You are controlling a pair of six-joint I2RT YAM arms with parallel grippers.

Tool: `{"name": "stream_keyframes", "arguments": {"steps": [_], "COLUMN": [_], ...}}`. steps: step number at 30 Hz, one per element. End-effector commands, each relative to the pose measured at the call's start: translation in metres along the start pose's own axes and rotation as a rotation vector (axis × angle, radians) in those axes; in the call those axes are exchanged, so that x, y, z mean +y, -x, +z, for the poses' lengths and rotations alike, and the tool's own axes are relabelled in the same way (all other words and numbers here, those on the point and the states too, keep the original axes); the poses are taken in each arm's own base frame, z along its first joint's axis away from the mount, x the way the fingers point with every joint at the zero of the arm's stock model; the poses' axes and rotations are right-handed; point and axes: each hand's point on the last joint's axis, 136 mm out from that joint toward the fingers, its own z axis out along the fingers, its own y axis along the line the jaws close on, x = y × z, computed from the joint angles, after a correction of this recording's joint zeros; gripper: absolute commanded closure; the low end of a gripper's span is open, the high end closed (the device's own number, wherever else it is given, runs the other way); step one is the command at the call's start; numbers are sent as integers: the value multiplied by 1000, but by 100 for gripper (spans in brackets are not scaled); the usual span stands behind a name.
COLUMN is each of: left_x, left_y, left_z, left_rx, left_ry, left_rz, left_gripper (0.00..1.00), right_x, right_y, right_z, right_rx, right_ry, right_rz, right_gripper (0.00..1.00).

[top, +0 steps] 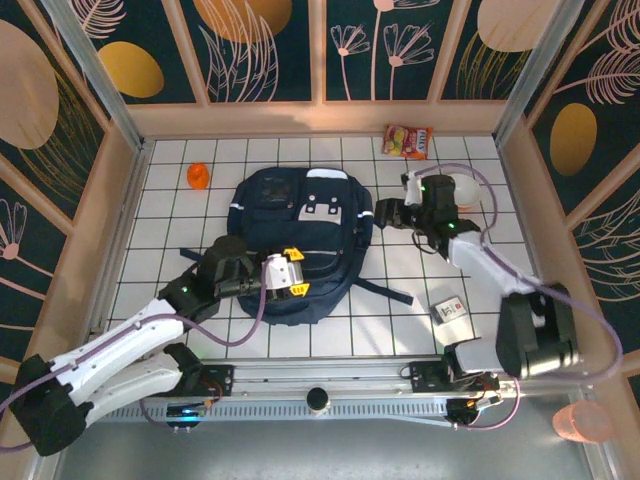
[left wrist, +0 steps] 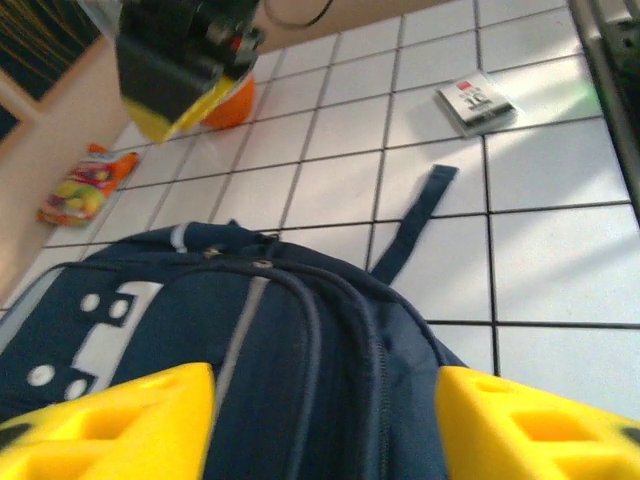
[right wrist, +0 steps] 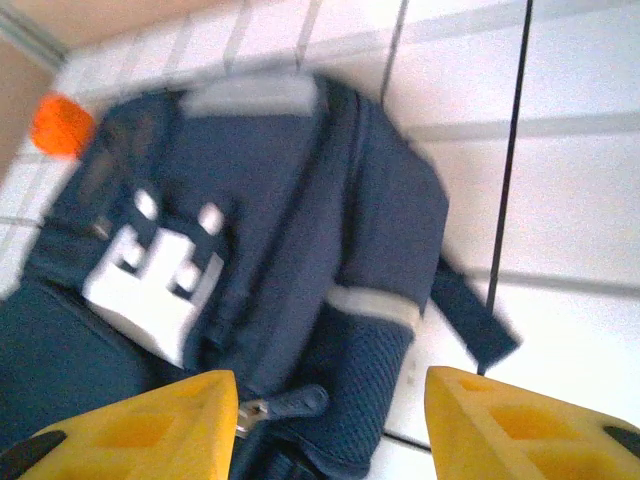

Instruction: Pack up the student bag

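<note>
At the middle of the white-tiled table (top: 180,220) in the top view, the student bag (top: 295,235) lies flat, with the left gripper (top: 298,272) over its near part and the right gripper (top: 382,213) just beside its right side. In the left wrist view, the yellow fingers (left wrist: 110,425) stand apart, open, with the bag's navy fabric between them. In the right wrist view, the fingers (right wrist: 140,425) likewise stand apart, open above the bag's mesh side pocket.

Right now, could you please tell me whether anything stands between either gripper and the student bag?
Nothing visible does. The left gripper hangs open over the near end of the student bag, and the right gripper is open beside its right edge.
</note>
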Motion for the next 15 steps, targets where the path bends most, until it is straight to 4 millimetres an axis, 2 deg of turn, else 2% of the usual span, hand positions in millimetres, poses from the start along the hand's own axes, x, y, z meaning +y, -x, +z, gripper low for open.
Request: {"name": "stream_keyframes", "arguments": {"steps": [1,4,7,15], "left_x": [8,11,8,8], "left_y": [-12,-25,-36,-74], "left_z": [-7,-8,-6,12], "left_rx": [37,104,206,389], "left_ry": [75,95,43,-33], "left_rz": [-12,35,74,131], "left_gripper": [34,30,30,31], "right_x": [9,28,41,54], "right_y": [23,30,26,15], "right_z": [-43,-76,-99,-125], "right_rx": [-158,-275,-342,-372], "right_ry": [-44,12,67,117], "right_rz": [-116,-189,-245,-251], "right_gripper": [48,47,46,41]}}
